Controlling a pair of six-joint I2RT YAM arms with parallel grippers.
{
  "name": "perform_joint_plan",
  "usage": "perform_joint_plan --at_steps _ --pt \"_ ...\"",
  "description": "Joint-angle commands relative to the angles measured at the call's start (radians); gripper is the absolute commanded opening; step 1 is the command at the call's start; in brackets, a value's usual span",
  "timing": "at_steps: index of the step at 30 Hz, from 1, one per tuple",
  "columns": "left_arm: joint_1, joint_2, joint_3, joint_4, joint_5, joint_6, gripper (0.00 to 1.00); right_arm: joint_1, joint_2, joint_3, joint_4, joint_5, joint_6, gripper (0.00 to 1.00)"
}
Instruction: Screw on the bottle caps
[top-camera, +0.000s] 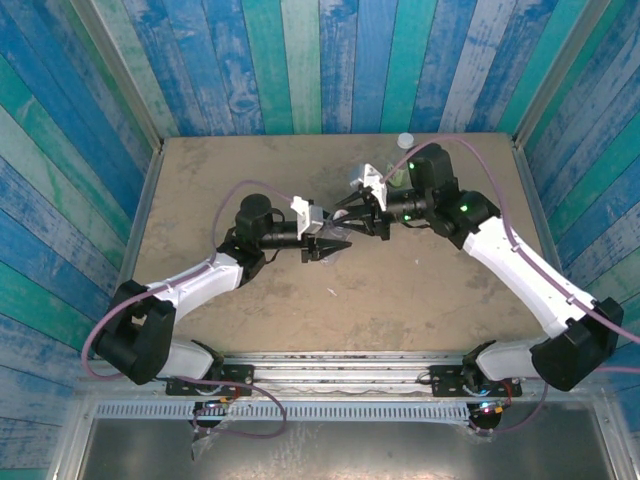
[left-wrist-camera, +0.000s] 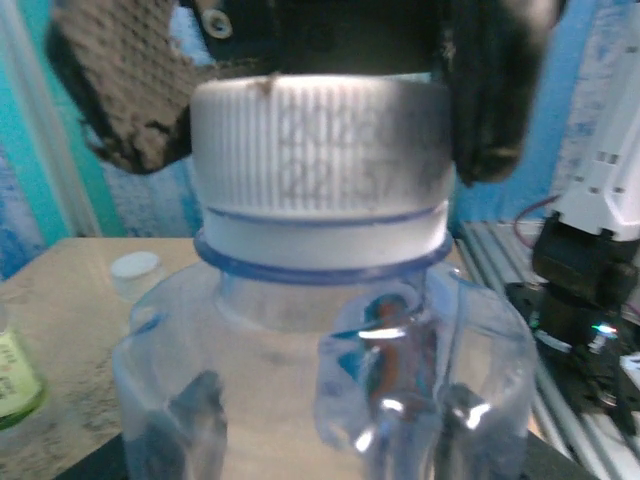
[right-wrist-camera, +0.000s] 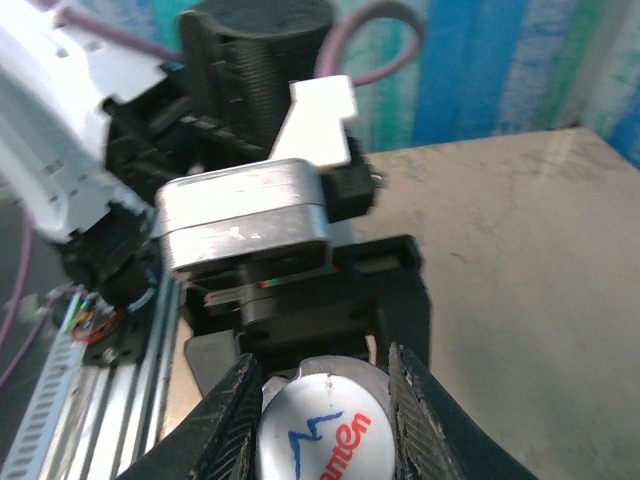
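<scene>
Threading step: marked cap (right-wrist-camera: 325, 430) seated on blue-tinted bottle (left-wrist-camera: 320, 380).
Cap clenched by right gripper (right-wrist-camera: 325, 375); cannot tell left gripper (top-camera: 333, 245) hold on bottle. Next: twist cap down, keep bottle steady.

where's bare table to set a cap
Bare: tan table's far left corner; near stretch between left arm and right arm. Crowded: centre, where left gripper and right gripper meet at the white ribbed cap on the blue-tinted clear plastic bottle.

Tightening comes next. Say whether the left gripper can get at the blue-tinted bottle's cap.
No: the right gripper has its fingers on the ribbed sides of the cap atop the blue-tinted bottle, with nothing between.
</scene>
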Motion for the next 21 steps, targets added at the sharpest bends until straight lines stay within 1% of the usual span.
perform_joint_plan --at_steps 1,4,6,8,10,12,14,15,16,17,19,20,21 --pt "0.005 0.042 0.036 0.099 -0.211 -0.017 0.50 0.035 -0.023 -0.042 0.046 0.262 0.230 0.17" --pt "-0.006 0.068 0.074 0.063 -0.277 0.020 0.50 0.103 -0.018 -0.050 0.058 0.456 0.355 0.15" --pt "-0.009 0.081 0.089 0.050 -0.323 0.041 0.50 0.176 -0.010 -0.046 0.051 0.649 0.456 0.11" --pt "-0.010 0.090 0.090 0.070 -0.334 0.038 0.50 0.224 0.000 -0.039 0.048 0.721 0.497 0.12" --pt "-0.010 0.094 0.094 0.072 -0.340 0.040 0.50 0.244 0.005 -0.030 0.031 0.798 0.563 0.12" --pt "-0.010 0.090 0.089 0.071 -0.340 0.041 0.48 0.244 0.008 -0.016 0.009 0.811 0.572 0.16" --pt "-0.010 0.083 0.079 0.075 -0.327 0.042 0.48 0.243 0.000 -0.020 0.009 0.814 0.541 0.19" --pt "-0.009 0.078 0.074 0.074 -0.315 0.041 0.48 0.239 -0.006 -0.023 0.014 0.803 0.511 0.22" --pt "-0.009 0.073 0.071 0.070 -0.305 0.042 0.48 0.233 -0.011 -0.027 0.020 0.783 0.486 0.28" --pt "-0.008 0.068 0.066 0.064 -0.288 0.042 0.48 0.224 -0.018 -0.029 0.026 0.746 0.458 0.35" --pt "-0.005 0.058 0.056 0.055 -0.247 0.036 0.48 0.196 -0.035 -0.029 0.030 0.643 0.368 0.47" --pt "-0.002 0.052 0.049 0.052 -0.219 0.030 0.48 0.182 -0.050 -0.033 0.035 0.610 0.336 0.53" --pt "0.001 0.050 0.042 0.050 -0.189 0.025 0.48 0.162 -0.067 -0.042 0.049 0.561 0.295 0.57"
